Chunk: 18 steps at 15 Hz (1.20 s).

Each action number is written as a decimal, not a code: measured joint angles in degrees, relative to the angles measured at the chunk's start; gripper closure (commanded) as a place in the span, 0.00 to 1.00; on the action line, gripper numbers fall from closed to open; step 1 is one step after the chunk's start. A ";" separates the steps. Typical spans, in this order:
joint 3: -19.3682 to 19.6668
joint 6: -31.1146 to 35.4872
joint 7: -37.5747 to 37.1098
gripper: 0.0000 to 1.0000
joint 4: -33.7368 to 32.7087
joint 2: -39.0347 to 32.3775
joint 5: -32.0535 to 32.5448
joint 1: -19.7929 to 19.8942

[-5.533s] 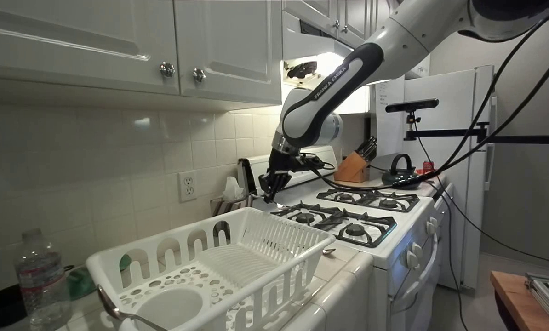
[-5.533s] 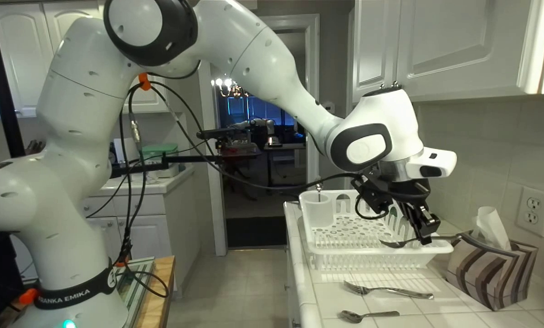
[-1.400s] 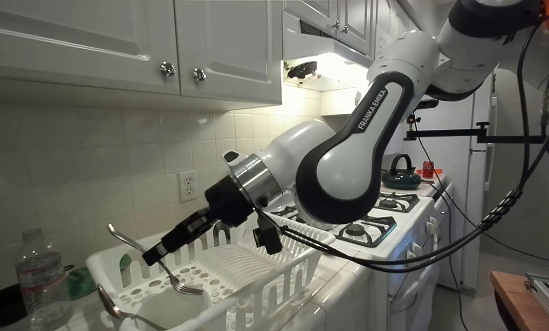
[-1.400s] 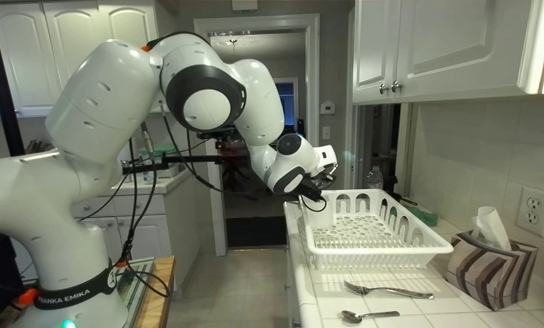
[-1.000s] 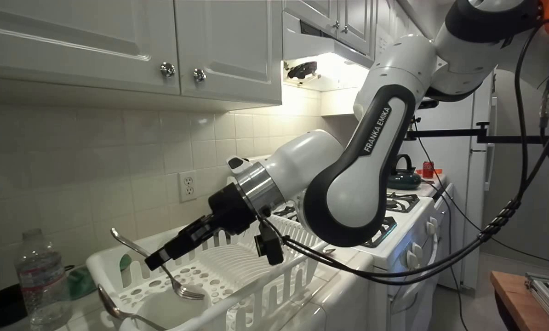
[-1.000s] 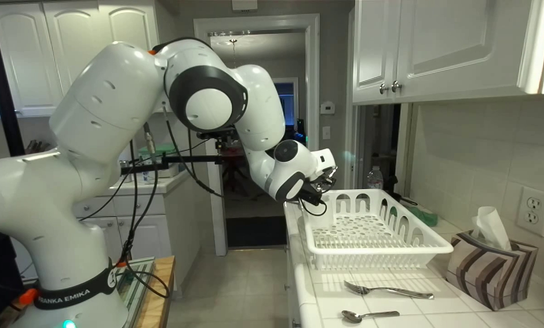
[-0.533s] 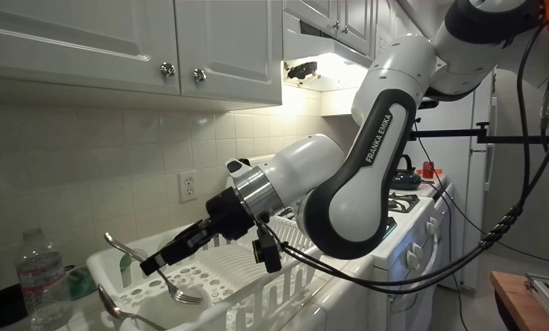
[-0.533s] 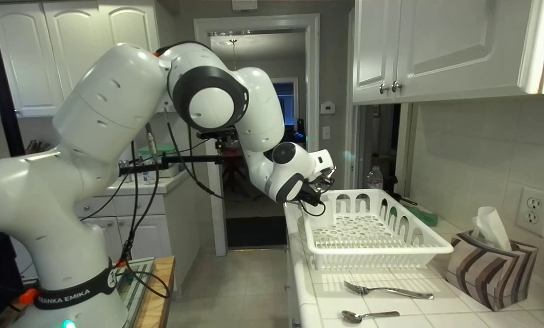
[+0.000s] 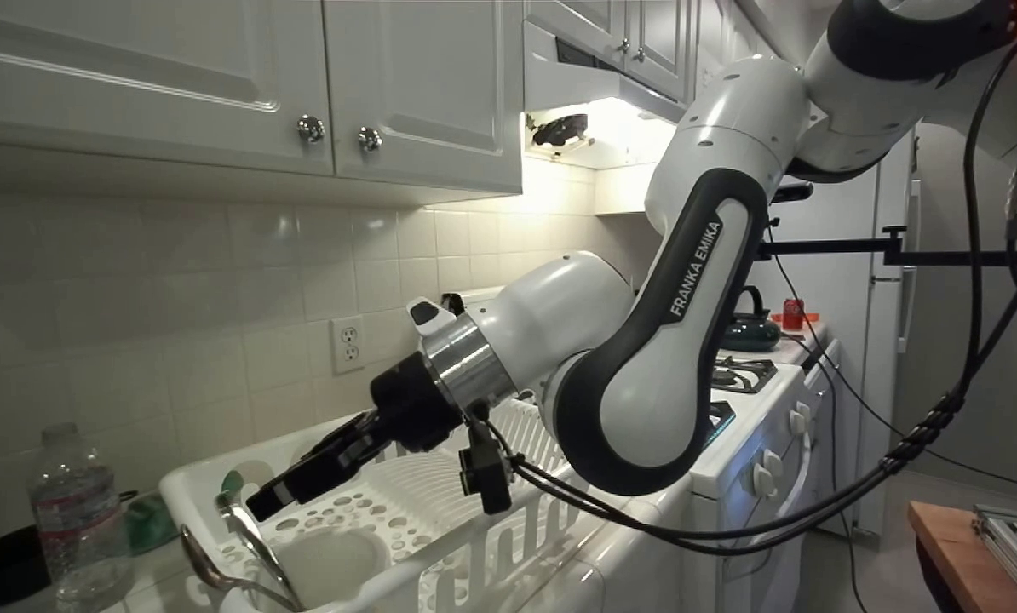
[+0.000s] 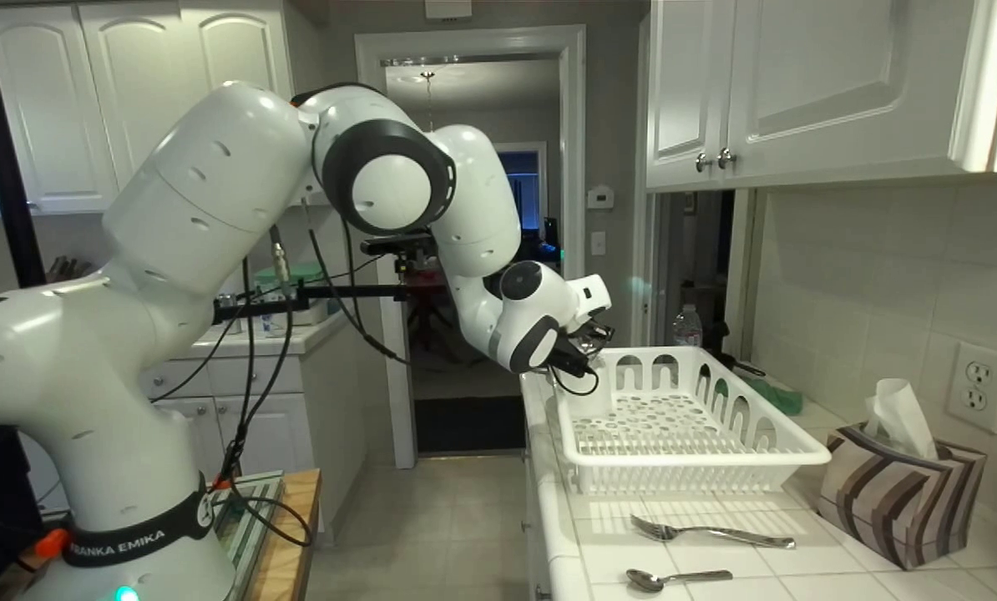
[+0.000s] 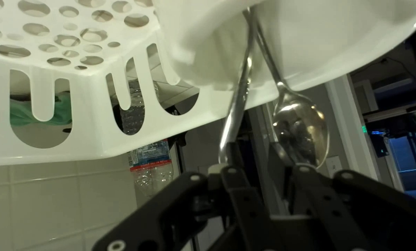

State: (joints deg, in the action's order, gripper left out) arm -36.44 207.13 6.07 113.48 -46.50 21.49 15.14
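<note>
Released, with jaws partly parted, at the black two-fingered gripper [image 11: 256, 157]
Just beside one fingertip, handle up, leaning in a deep white plastic cutlery cup [image 11: 333, 42]: a slim silver metal fork [image 11: 238, 101], tines hidden; cannot tell whether touching
Seen right behind the other fingertip: a shiny silver metal spoon with an oval bowl [image 11: 300, 125], bowl up, crossed with the fork inside the cup
Hemmed in by the cup's curved rim, the spoon's bowl and the raised rim of a white plastic dish rack with arched slots [image 10: 699, 458]
Past the rack's corner, a clear plastic bottle with a red-banded label [image 9: 78, 511]; along its wall side, a crumpled green cloth [image 10: 776, 396]
Set on a white tiled counter [image 10: 599, 551], with a second silver metal fork [image 10: 716, 532], a short silver metal spoon [image 10: 674, 577] and a brown-striped tissue box [image 10: 895, 501], well apart from the gripper
Backed by a cream tiled wall [image 9: 202, 340] under white panelled cabinets [image 9: 142, 51]
Bounded on the room side by the counter's rounded edge, near the cup; with room for moving upward and outward over that edge
</note>
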 measured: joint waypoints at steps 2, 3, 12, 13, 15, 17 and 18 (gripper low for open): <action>0.00 0.00 0.04 0.26 -0.23 0.09 -0.01 -0.09; 0.00 0.00 0.05 0.20 -0.34 0.13 -0.01 -0.08; 8.19 -8.38 -3.92 0.00 -0.43 7.42 -3.11 -4.88; 10.21 -11.45 -4.30 0.00 -0.40 9.52 -4.39 -6.17; 13.59 -17.25 -4.39 0.00 -0.23 13.22 -6.76 -8.37; 17.59 -22.78 -4.39 0.00 0.23 16.66 -8.92 -11.19; 20.24 -25.44 -4.39 0.00 0.43 18.27 -9.82 -13.05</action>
State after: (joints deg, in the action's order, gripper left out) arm -16.20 181.69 1.68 113.92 -28.23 11.68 2.08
